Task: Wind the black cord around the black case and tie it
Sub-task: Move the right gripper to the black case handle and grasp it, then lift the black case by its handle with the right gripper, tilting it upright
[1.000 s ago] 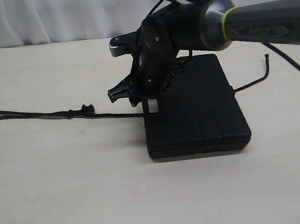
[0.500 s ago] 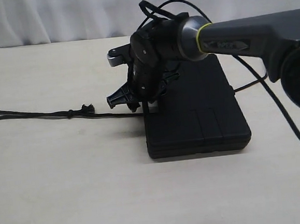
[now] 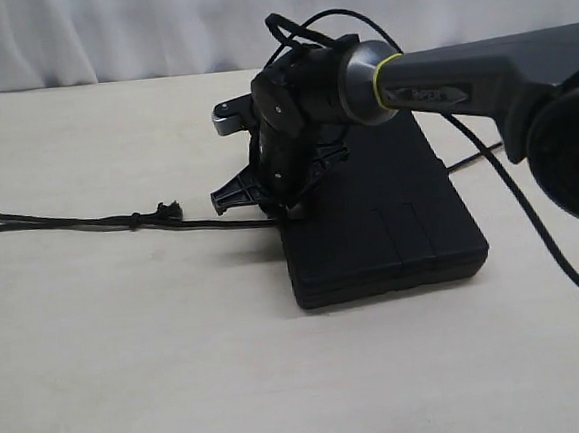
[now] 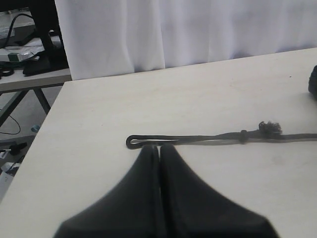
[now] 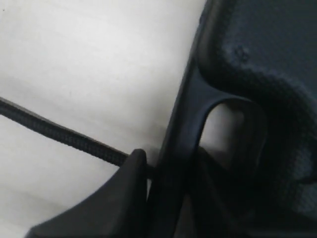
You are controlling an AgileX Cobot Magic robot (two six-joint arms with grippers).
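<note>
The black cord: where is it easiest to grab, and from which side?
Likely on the cord, the straight stretch between the knot and the case, from straight above, pinched across its width: there it lies flat on the table, free on both sides.

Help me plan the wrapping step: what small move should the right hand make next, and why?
Probably finish closing the right hand on the black case's handle bar. One finger already sits at the bar's outer side, right where the black cord runs in under the case, so a firm grip would steady it.
</note>
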